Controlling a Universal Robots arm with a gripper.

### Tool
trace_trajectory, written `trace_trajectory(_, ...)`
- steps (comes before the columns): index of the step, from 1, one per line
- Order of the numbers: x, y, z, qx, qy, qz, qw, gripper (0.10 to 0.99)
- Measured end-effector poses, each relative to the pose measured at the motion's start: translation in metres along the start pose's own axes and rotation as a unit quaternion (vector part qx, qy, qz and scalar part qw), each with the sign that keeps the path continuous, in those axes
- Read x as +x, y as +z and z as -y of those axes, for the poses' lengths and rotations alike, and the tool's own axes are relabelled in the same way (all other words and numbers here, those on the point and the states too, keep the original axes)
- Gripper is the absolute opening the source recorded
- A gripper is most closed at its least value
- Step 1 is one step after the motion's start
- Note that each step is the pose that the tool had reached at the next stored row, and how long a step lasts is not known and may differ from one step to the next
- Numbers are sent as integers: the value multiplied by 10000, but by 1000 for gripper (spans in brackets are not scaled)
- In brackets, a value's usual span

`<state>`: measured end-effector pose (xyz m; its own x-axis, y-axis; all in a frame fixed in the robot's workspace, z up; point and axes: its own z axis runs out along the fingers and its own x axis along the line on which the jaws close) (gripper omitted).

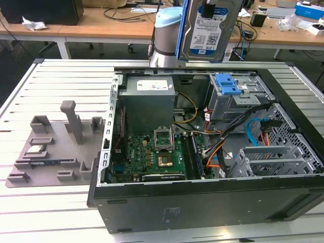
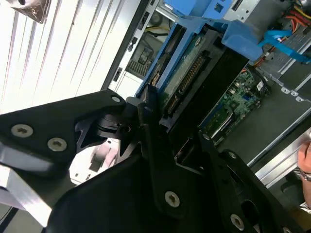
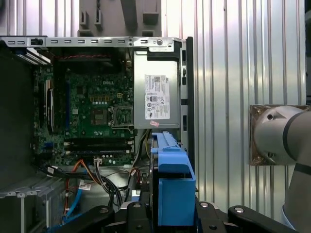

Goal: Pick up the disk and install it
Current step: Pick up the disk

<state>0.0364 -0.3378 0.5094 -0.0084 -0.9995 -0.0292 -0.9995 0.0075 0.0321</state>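
One disk (image 1: 210,31): hanging upright in the air above the open computer case (image 1: 202,207), over its far side in the exterior view. The white-and-blue label is facing that camera and the blue carrier frame is wrapping round it.
Hand (image 2: 174,121): clenching the disk pretty firmly, black fingers (image 2: 153,155) pressing on either side of it, up above the case.
Arm (image 1: 164,35): standing just behind the case, grey with a light blue cap.
Drive cage (image 1: 235,104): sitting inside the case toward the exterior view's right, blue latch (image 1: 227,83) lying on top.
Motherboard (image 1: 147,154): lying flat on the case floor.
Power supply (image 1: 149,98): sitting at the case's far side, beside the cage.
Fixture tray (image 1: 50,162): lying just beside the case on the exterior view's left, a small silver chip (image 1: 34,149) resting in it.
Surface (image 1: 45,212): slatted metal, carrying the case and the tray.
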Motion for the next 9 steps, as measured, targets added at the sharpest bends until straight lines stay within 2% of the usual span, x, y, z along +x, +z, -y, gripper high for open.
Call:
trace_trajectory(2,-1,-5,169,-9,0,0,10000,361)
trace_trajectory(9,-3,-14,430,-23,1,0,10000,361)
